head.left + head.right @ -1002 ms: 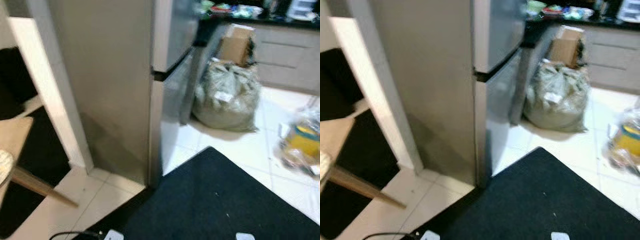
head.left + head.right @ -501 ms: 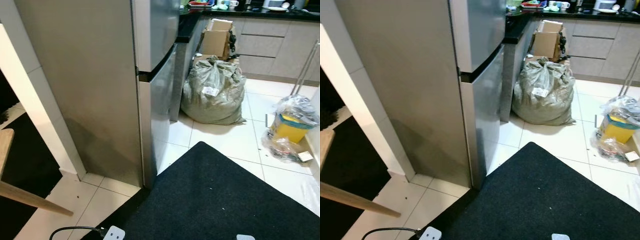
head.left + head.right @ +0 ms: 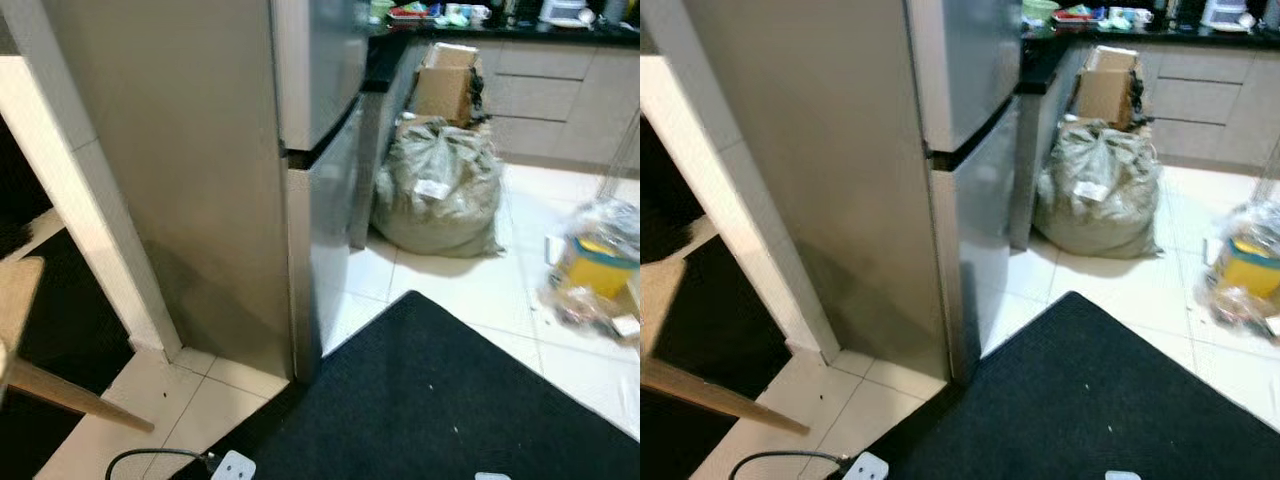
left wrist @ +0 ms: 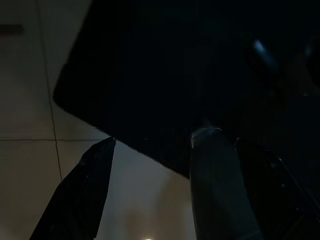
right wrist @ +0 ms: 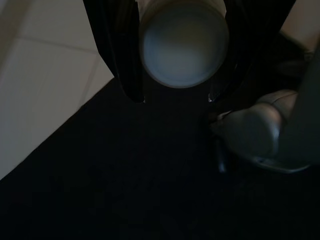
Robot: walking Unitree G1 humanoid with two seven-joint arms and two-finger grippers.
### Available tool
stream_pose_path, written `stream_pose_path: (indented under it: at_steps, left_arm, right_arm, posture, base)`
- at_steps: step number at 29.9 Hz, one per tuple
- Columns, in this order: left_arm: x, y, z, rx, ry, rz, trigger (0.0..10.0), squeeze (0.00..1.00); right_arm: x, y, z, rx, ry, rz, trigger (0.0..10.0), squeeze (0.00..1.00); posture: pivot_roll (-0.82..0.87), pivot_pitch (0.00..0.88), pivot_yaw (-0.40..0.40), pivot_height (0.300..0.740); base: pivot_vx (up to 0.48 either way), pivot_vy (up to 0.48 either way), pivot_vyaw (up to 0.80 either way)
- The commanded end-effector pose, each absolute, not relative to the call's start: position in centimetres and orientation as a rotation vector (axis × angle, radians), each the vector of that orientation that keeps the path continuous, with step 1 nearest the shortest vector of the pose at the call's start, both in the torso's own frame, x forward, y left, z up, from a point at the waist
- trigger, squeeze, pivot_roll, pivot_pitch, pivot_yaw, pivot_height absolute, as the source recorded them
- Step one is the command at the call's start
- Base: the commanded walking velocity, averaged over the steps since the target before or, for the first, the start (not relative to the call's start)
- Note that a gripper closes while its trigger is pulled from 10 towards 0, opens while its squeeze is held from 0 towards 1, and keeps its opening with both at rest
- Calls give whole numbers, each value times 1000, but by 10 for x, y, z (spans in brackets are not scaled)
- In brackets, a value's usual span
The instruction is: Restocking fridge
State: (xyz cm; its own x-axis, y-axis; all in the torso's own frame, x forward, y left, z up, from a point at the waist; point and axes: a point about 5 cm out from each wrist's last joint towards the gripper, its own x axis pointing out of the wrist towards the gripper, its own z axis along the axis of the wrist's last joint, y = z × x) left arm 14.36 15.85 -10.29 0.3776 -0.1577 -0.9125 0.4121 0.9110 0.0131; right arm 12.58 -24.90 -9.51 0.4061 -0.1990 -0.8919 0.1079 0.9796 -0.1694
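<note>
R end effector (image 5: 176,97) clamps white cup (image 5: 183,42) btwn fingers, above black mat (image 5: 125,180).

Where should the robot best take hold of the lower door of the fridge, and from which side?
No handle shows on the lower door. Its top edge, at the dark slot under the upper door, looks the likeliest grip. Come from the front, the side facing the grey sack, fingers hooked over that edge.

White tiled floor (image 3: 470,290), black mat (image 3: 440,400), grey sack (image 3: 437,195), fridge (image 3: 250,170), white plug (image 3: 232,467)
</note>
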Motion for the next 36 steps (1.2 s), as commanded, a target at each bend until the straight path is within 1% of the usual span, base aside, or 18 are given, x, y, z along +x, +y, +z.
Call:
stream_pose_path:
  at_steps: [1, 13, 15, 17, 36]
  left_arm:
    - [145, 160, -103, 269, 1133, -367, 10000, 0]
    - [144, 159, -103, 263, 1133, -367, 10000, 0]
    - [145, 158, -103, 221, 1124, -347, 10000, 0]
    - [143, 156, -103, 226, 1132, -374, 10000, 0]
    - [145, 156, -102, 213, 1133, -382, 10000, 0]
  right_arm:
    - [127, -240, -97, -86, 1140, -162, 10000, 0]
    - [127, -239, -97, -112, 1143, -139, 10000, 0]
    - [127, -239, -98, -114, 1145, -136, 10000, 0]
    - [126, -238, -98, -114, 1146, -135, 10000, 0]
    - [125, -235, -99, -112, 1150, -130, 10000, 0]
  posture:
    - [-149, 0, 24, 740]
    - [-148, 0, 19, 740]
    - [-149, 0, 20, 740]
    - [-149, 0, 20, 740]
    - [-149, 0, 26, 740]
  base:
    - [334, 0, 0]
    - [328, 0, 0]
    - [0, 0, 0]
    - [0, 0, 0]
    - [0, -457, 0]
